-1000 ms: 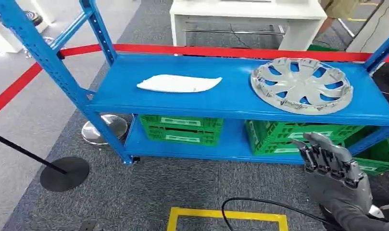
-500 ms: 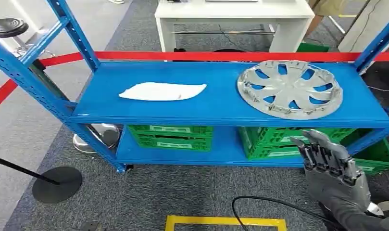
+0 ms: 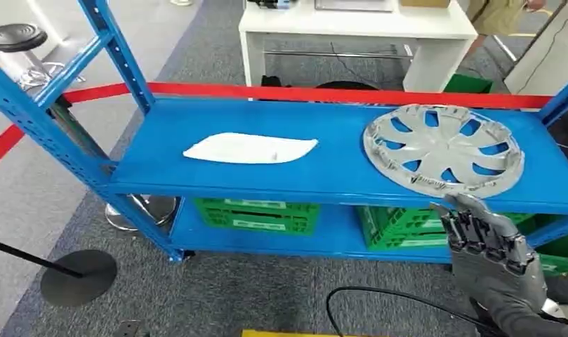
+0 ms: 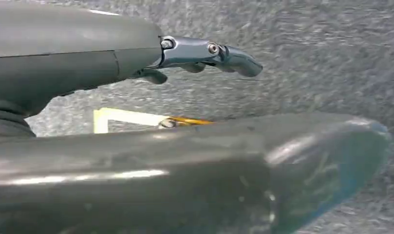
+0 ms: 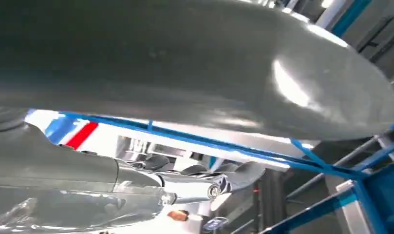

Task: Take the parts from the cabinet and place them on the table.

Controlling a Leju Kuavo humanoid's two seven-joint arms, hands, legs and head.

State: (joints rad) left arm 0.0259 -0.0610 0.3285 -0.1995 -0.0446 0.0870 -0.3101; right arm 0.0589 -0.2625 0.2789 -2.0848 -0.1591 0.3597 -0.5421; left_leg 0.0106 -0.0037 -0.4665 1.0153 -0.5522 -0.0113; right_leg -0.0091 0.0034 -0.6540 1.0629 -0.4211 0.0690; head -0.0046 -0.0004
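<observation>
Right hand (image 3: pixel 488 242): raised before the front edge of the blue metal shelf rack (image 3: pixel 196 175), just below the rim of the round silver plastic hubcap (image 3: pixel 444 149); fingers together and partly curled, holding nothing. Left hand (image 4: pixel 136 112): hung over grey carpet; fingers lightly bent, holding nothing. Hubcap: lay flat at right end of top shelf. Flat white curved plastic part (image 3: pixel 251 148): lay left of centre, well apart. Green plastic crates (image 3: pixel 260 214): stood on lower shelf.
</observation>
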